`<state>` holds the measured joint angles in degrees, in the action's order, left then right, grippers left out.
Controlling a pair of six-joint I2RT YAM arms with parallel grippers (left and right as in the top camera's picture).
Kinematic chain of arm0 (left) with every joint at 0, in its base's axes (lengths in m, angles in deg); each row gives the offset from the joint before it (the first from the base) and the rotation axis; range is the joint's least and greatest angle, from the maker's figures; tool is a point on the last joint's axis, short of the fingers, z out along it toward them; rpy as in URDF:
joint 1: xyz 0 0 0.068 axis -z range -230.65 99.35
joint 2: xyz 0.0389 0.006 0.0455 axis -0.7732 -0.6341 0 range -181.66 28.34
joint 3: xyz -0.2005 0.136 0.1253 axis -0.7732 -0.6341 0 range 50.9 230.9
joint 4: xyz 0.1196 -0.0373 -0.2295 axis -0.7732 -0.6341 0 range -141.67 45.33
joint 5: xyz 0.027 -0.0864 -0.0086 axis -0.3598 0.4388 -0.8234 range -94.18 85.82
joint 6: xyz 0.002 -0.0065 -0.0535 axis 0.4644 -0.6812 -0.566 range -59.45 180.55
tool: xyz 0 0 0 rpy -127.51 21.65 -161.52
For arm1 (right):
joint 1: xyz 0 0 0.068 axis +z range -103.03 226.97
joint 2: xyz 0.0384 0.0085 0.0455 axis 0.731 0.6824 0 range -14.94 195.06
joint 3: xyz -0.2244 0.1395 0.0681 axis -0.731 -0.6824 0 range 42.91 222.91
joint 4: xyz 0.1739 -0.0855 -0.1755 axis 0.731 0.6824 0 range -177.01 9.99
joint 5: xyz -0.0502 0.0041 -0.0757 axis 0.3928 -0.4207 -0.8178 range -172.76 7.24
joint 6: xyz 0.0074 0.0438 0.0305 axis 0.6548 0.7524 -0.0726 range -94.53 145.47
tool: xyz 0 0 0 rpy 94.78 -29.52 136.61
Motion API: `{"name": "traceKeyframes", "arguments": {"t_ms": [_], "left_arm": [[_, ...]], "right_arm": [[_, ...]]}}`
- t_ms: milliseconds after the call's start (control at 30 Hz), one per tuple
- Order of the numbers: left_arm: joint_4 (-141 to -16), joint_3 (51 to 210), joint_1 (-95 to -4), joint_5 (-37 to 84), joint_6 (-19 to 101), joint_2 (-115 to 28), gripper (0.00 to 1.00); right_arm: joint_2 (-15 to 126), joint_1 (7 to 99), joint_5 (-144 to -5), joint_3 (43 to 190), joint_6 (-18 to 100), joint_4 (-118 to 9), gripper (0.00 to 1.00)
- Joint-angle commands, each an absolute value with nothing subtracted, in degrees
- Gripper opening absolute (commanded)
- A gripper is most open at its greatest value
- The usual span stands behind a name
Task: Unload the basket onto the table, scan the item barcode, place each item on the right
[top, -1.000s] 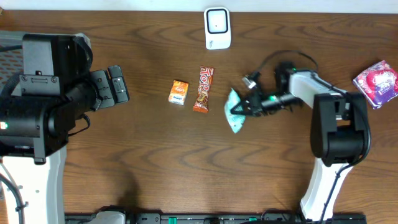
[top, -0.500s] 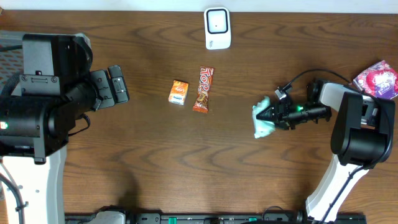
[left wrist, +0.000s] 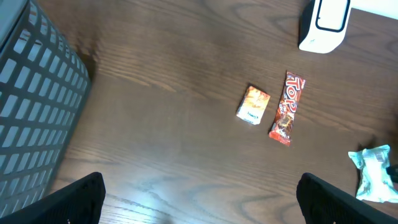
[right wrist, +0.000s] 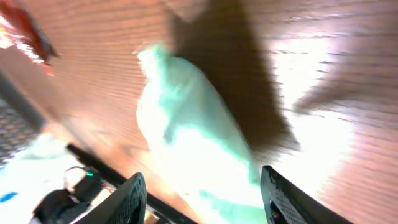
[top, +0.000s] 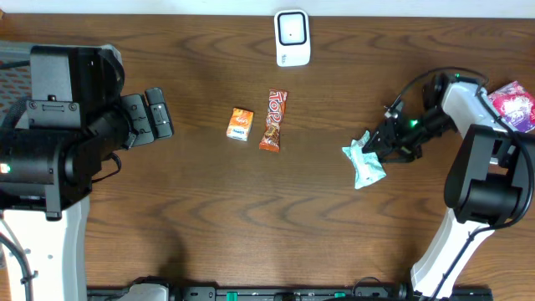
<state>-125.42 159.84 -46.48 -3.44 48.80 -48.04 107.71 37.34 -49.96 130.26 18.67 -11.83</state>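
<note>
A white barcode scanner (top: 292, 38) stands at the table's far edge. The item, a mint-green packet (top: 364, 163), lies flat on the wood right of centre. My right gripper (top: 380, 144) hovers just beyond the packet's upper right end. In the right wrist view its fingers (right wrist: 134, 199) stand apart, and the blurred packet (right wrist: 193, 137) lies in the space between and ahead of them. My left gripper (top: 155, 117) stays at the far left, wide open with only bare table between its fingertips (left wrist: 81, 196). The left wrist view also has the packet (left wrist: 373, 174) and the scanner (left wrist: 323, 22).
A small orange box (top: 240, 124) and a red "Top" bar (top: 272, 120) lie side by side mid-table. A pink package (top: 512, 107) sits at the right edge behind the right arm. A grey mesh basket (left wrist: 31, 112) stands at the left.
The right gripper carried the packet from mid-table to the right, then parted its jaws; the packet now lies on the wood. The left arm has not moved.
</note>
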Motion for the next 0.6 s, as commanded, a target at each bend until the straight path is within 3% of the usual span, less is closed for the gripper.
{"name": "traceKeyframes", "arguments": {"t_ms": [0,567], "left_arm": [[-125.4,160.0,-46.7,-3.8,49.3,-48.0,0.98],[-125.4,160.0,-46.7,-3.8,49.3,-48.0,0.98]], "right_arm": [[108.2,38.6,-56.8,131.0,19.3,-11.3,0.54],[108.2,41.9,-58.5,130.8,19.5,-11.6,0.49]]}}
